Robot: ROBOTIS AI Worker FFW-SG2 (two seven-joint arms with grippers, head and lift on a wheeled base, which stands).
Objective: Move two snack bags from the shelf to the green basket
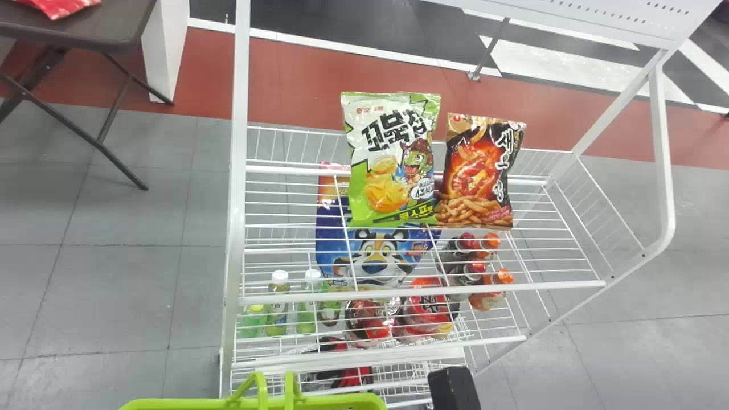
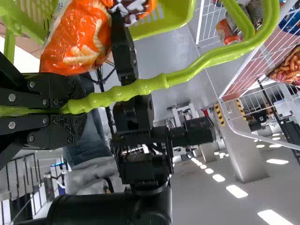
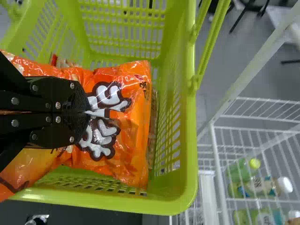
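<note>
The relation that matters is straight down: the orange snack bag lies in the mouth of the green basket, directly under the right gripper, whose closed fingers pinch a fold of its printed face. The bag reaches past the fingertips towards the basket wall on the shelf side, and its edge is close to that wall; whether its weight rests on anything below, I cannot tell. More open room is left along the end wall at the top of the right wrist view, so the next move likely calls for a short lowering, then a release clear of the rim. Opening wide might snag the film or nudge the bag against the mesh. The left gripper is clamped round the basket handle. Beyond, a green chip bag and a dark shrimp-snack bag stand side by side on the white wire shelf.
</note>
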